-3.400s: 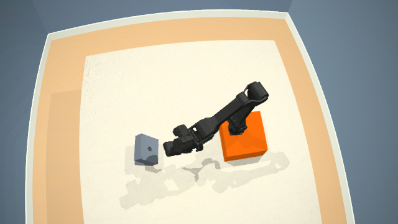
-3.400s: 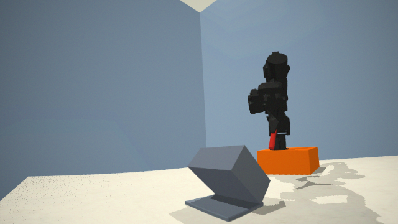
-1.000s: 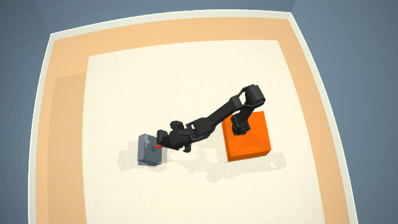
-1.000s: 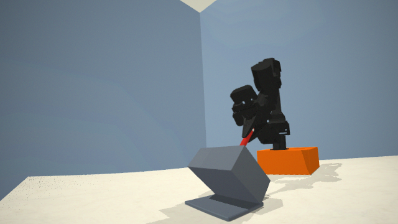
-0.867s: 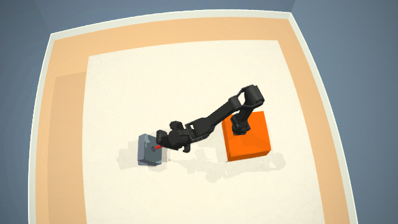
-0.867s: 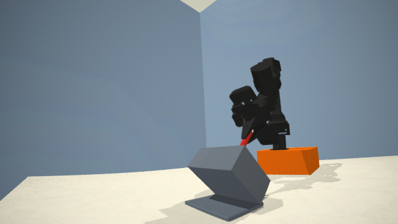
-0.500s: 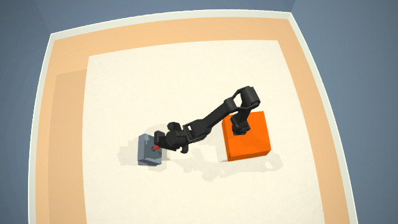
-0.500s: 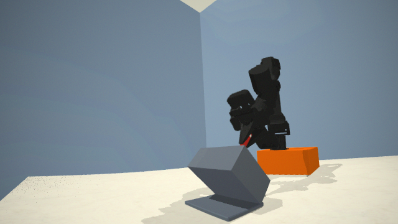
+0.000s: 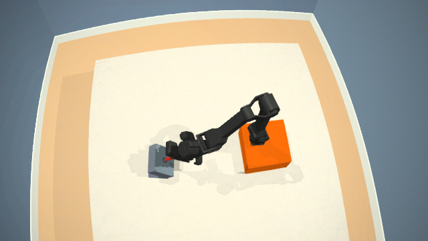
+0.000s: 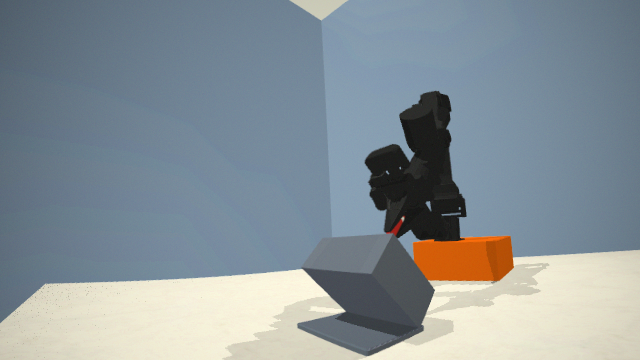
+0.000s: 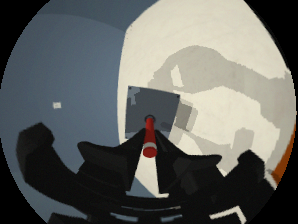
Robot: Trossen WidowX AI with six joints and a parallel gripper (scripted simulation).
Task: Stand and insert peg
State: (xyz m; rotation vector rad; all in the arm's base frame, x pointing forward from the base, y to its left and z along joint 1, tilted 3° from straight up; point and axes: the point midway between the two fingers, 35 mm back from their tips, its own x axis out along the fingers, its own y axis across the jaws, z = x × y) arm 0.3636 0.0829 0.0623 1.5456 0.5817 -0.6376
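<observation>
- Top view: the pincer (image 9: 171,157) is clamped on the red peg (image 9: 167,159) and sits over the right part of the grey sloped panel (image 9: 157,164).
- Top view: only a short red length of the peg shows between the pincer and the hole (image 9: 164,160) in the panel face; the peg's far end meets the hole.
- Top view: the black arm (image 9: 231,125) reaches from the orange base block (image 9: 274,150) leftward and down to the panel. The panel and the block stand well apart on the cream surface (image 9: 200,84), which has a tan border (image 9: 73,134).
- Exterior view: the pincer (image 10: 400,220) is low, just behind the upper edge of the panel (image 10: 370,280). A small red section of the peg (image 10: 397,227), with a hint of white at its upper end, shows between the pincer and the panel's top edge.
- Exterior view: the panel's holed face is turned away from this camera, so the hole is hidden. The panel leans over its flat grey foot plate (image 10: 350,332). The orange base block (image 10: 465,257) stands behind it.
- Wrist view: the peg (image 11: 149,141) runs straight ahead from between the dark fingers toward the panel (image 11: 156,112). Its near end appears as a red disc, and its far end is at the hole (image 11: 149,120) in the panel face.
- Wrist view: how deep the peg sits in the hole cannot be told.
</observation>
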